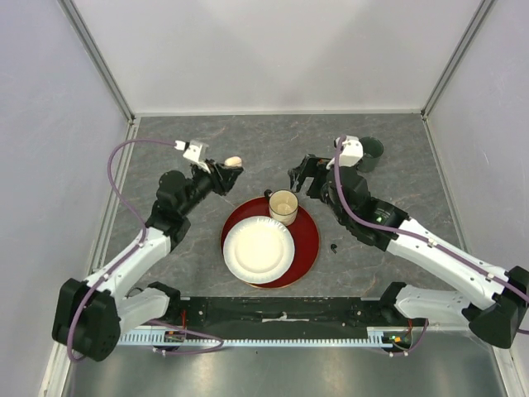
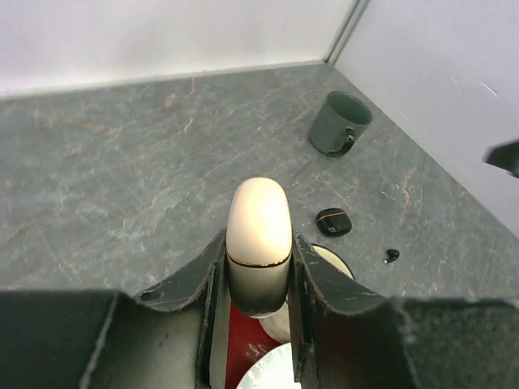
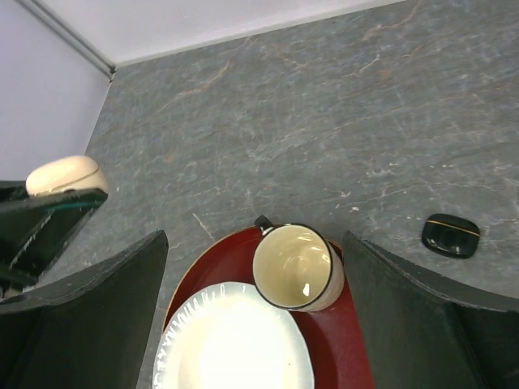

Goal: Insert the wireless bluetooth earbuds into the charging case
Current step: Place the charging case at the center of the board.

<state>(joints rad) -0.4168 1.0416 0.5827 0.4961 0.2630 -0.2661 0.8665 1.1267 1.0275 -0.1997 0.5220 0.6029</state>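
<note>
My left gripper (image 1: 227,169) (image 2: 258,243) is shut on a cream-white charging case (image 1: 234,161) (image 2: 259,231), held up off the table with its lid closed along a gold seam. That same case shows at the left edge of the right wrist view (image 3: 66,174). A black charging case (image 2: 333,221) (image 3: 451,235), also closed, lies on the table. One tiny black earbud (image 1: 334,246) (image 2: 392,256) lies on the table to the right of the red tray. My right gripper (image 1: 306,175) (image 3: 253,243) hangs open above the tray's far edge, nothing between its fingers.
A red tray (image 1: 307,240) (image 3: 340,348) holds a white paper plate (image 1: 258,248) (image 3: 231,340) and a cream cup (image 1: 283,206) (image 3: 297,266). A dark green mug (image 1: 369,149) (image 2: 339,123) stands at the back right. White walls close in the table.
</note>
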